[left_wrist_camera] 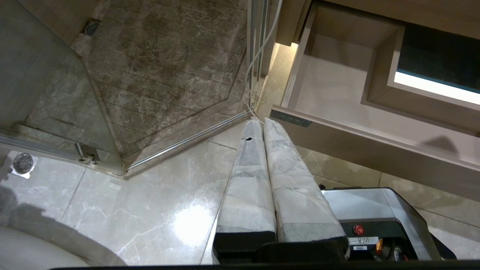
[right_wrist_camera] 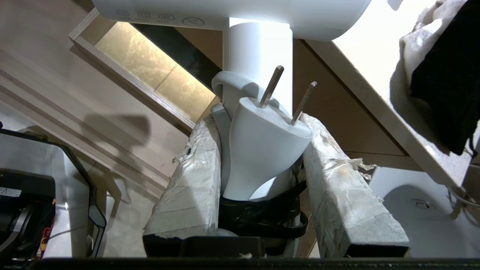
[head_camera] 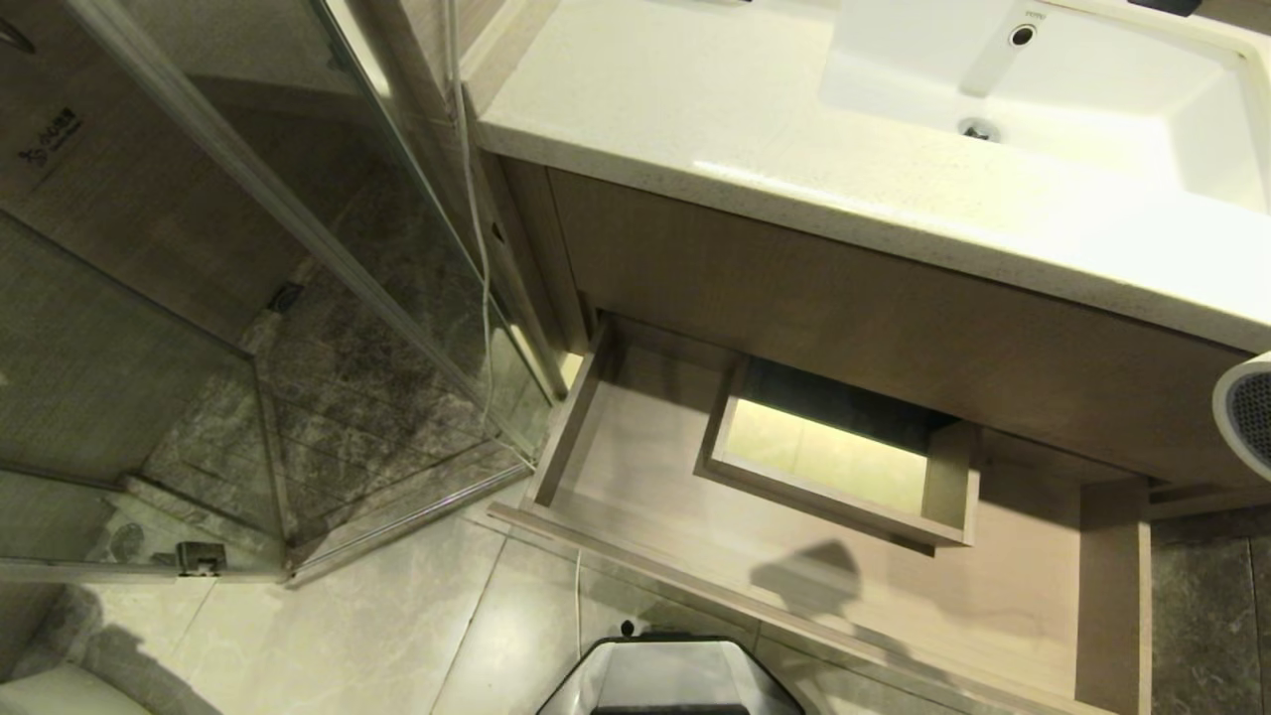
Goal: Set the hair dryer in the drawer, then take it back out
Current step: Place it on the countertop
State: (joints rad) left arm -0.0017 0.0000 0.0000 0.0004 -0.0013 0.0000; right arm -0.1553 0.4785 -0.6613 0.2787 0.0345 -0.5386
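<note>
1. Beside the vanity, off to the right of the open drawer [head_camera: 824, 586], my right gripper [right_wrist_camera: 262, 123] is clamped on the hair dryer [right_wrist_camera: 258, 52]. The padded fingers [right_wrist_camera: 187, 180] squeeze the handle together with the bundled cord and the plug [right_wrist_camera: 262, 146], prongs pointing out.
2. Head view catches only the dryer's grilled round end [head_camera: 1249, 415] at the right edge, up by the wood panel below the desk [head_camera: 695, 119]. So the dryer is in the air, not in the drawer.
3. Drawer is pulled out, floor bare as far as I can see, boxed cut-out [head_camera: 844, 467] in the middle, a shadow on the front part.
4. My left gripper [left_wrist_camera: 260, 123] hangs idle over the floor tiles near the drawer's left front corner, fingers pressed together, holding nothing.
5. Step, my guess: either carrying the dryer in, or just lifted out. One moment can't settle it.
6. If going in, the next move needs me to go down and left over the drawer, clear the front edge, and miss the cut-out walls; the open floor right of the cut-out looks nearest. The dryer sticks out past the fingers, so watch the panel above.
7. Writing: small round warning icons on the dryer body [right_wrist_camera: 153, 17], not readable. Sink basin has a tiny mark, illegible. Glass shower door [head_camera: 129, 328] carries a logo with characters [head_camera: 50, 139], can't make them out. Base label [left_wrist_camera: 366, 240] shows handwritten marks, unclear.
</note>
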